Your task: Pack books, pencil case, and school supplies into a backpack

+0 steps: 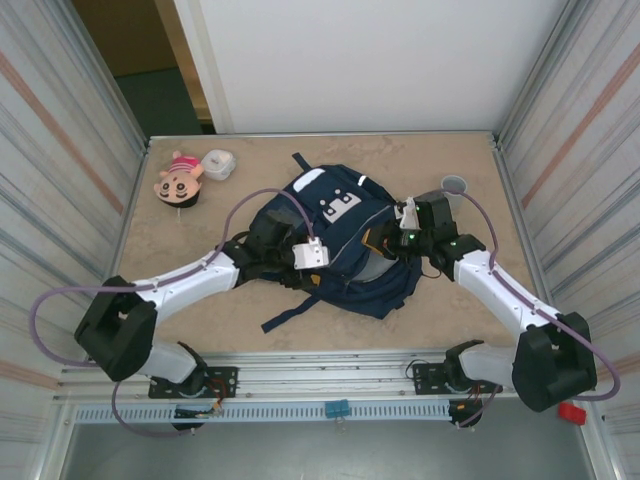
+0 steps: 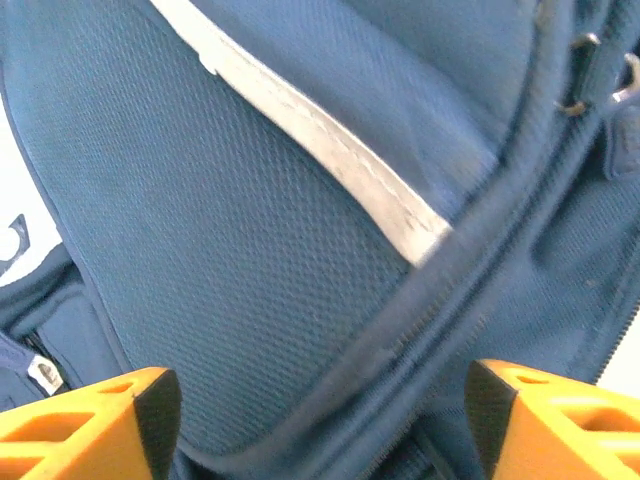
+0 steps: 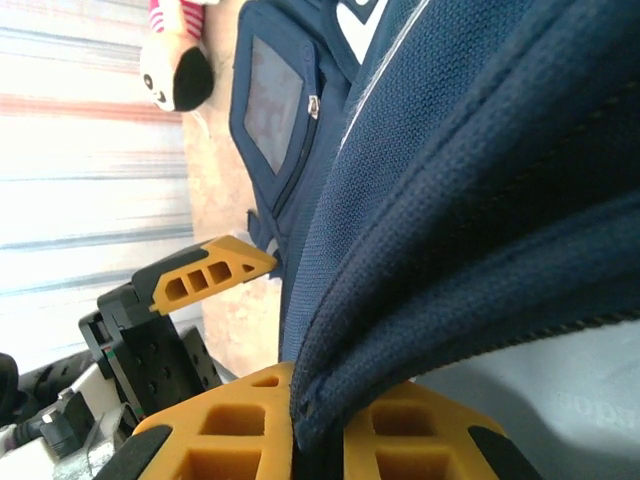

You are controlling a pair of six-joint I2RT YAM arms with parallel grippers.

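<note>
The navy backpack (image 1: pixel 340 235) lies flat in the middle of the table, its grey lining showing at the right side where the mouth is lifted. My right gripper (image 3: pixel 320 430) is shut on the backpack's (image 3: pixel 480 170) thick zipper edge, which is pinched between the orange fingers. Over the left half of the bag, my left gripper (image 2: pixel 320 430) stands open; its fingers (image 2: pixel 100 420) are wide apart above mesh fabric with a pale stripe (image 2: pixel 330 150), and they do not clamp it. In the top view the left gripper (image 1: pixel 300 258) and right gripper (image 1: pixel 397 240) flank the bag. The books, pencil case and school supplies are out of view.
A pink doll head (image 1: pixel 178 182) and a small white object (image 1: pixel 218 163) lie at the back left. A grey cup (image 1: pixel 455 185) stands at the back right, close to the right arm. Striped curtains close in both sides of the table (image 1: pixel 240 310).
</note>
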